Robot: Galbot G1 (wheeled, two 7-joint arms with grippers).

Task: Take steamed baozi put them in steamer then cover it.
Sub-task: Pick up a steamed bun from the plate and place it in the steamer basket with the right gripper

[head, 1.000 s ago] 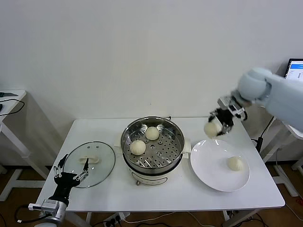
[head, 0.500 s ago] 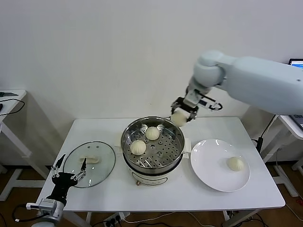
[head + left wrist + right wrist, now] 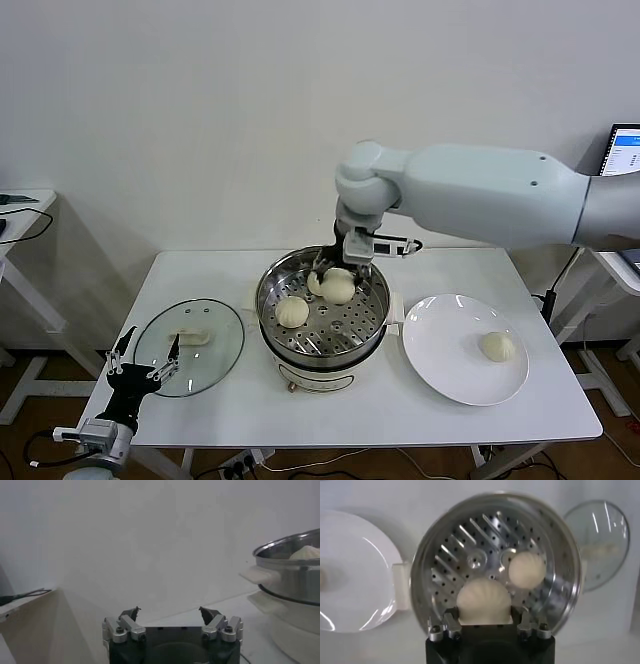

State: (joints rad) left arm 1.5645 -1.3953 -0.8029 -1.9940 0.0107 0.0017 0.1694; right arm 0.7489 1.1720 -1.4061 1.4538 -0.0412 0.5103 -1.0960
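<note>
The steamer (image 3: 372,322) stands mid-table with its perforated tray (image 3: 470,545) showing. One baozi (image 3: 292,311) lies on the tray's left. Another baozi (image 3: 315,284) at the back is partly hidden. My right gripper (image 3: 340,272) is shut on a third baozi (image 3: 339,288), holding it low over the tray's back part. In the right wrist view this held baozi (image 3: 483,599) sits between the fingers of the right gripper (image 3: 484,611), with a tray baozi (image 3: 527,569) beyond. A fourth baozi (image 3: 497,346) lies on the white plate (image 3: 445,350). The glass cover (image 3: 190,355) lies flat at the table's left. My left gripper (image 3: 140,375) is parked open below it.
The left wrist view shows the open left gripper (image 3: 170,612) and the steamer's side (image 3: 295,580). A small side table (image 3: 20,205) stands far left, and a screen (image 3: 625,150) far right. The right arm stretches above the table's back right part.
My right arm has carried the baozi from above the plate leftward to above the steamer tray. The left arm has stayed put.
</note>
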